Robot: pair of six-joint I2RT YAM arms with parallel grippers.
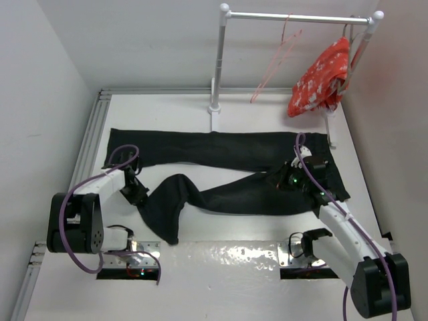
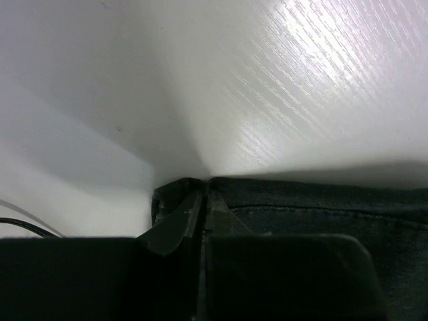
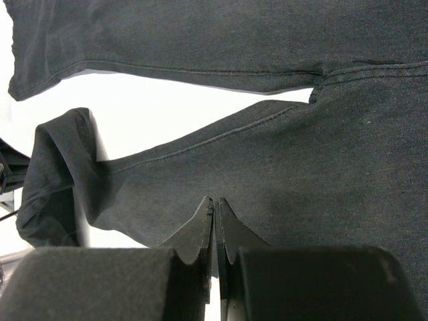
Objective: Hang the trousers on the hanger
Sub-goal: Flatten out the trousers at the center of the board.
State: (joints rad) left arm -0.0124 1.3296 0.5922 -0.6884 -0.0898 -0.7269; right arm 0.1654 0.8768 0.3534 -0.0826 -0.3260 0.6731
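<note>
Two legs of the trousers lie on the table, the hanger up on the rail. Left wrist: the left gripper is clenched on a leg's edge. Right wrist: the right gripper is closed over the cloth, nothing visibly pinched. Soft, limp, probably light; the waistband looks the surest hold.

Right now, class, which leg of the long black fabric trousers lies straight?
The far leg, nearer the white tubular rail stand; the near leg is bent and bunched up.
</note>
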